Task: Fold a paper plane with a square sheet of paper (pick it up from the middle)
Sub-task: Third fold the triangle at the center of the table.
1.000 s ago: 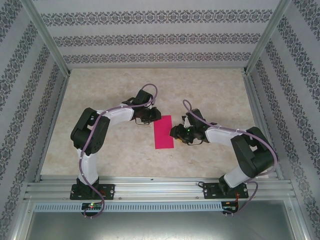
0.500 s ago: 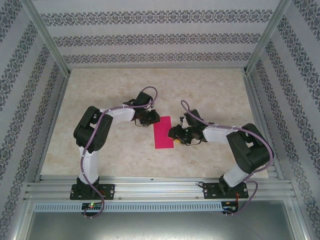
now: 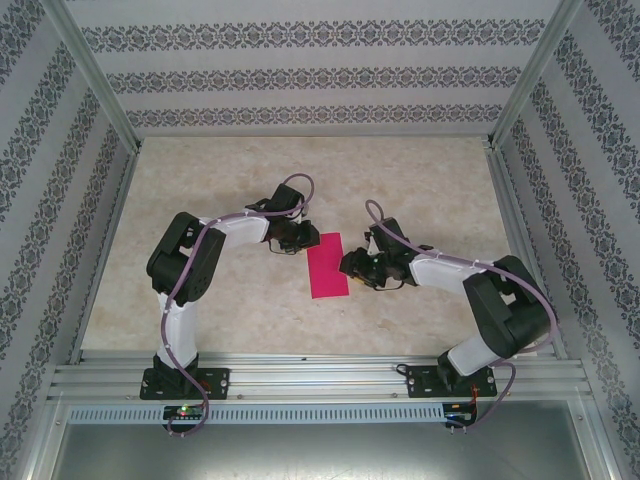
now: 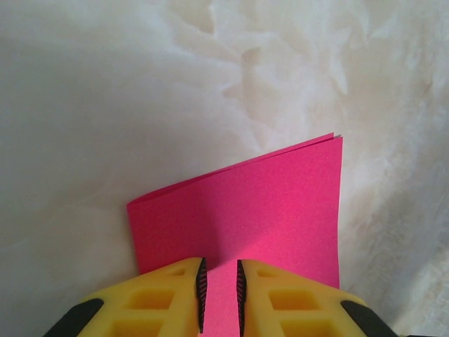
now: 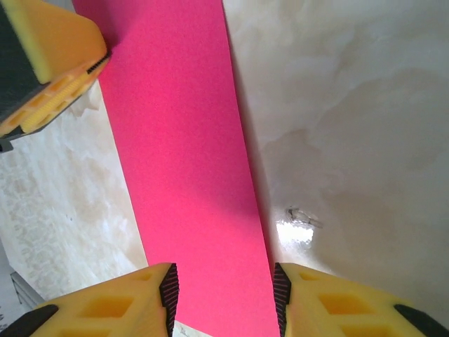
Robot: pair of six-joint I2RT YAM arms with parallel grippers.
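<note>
Note the square sheet of paper (image 3: 327,265), already folded in half into a long magenta strip. Lying flat on the desk (image 3: 430,190) between the two hands, one short end toward the arm bases, the other away. No nose and no wings yet, so early in the task by the look of it.

Left hand (image 4: 219,281): over the strip's far left corner, fingers parted by a slim gap, nothing pinched between them, pink visible below through the gap. Cannot tell whether pressing on the paper or hovering just above it.

Right hand (image 5: 223,298): at the strip's right long edge, fingers spread about half as wide as the strip, gripping nothing.

Probably setting the centre crease. To do it well:
- Pin the far end with the left tips, straight down, no sideways drag; expect thin paper to skid on so smooth a desk.
- Check the far corner in the left wrist view, with two layers slightly out of line there. Square them up before pressing hard, to spare every later fold from going crooked.
- Sweep the right tips along the fold, away from the pinned end, lightly, in one pass.
- Avoid catching a single layer.
</note>
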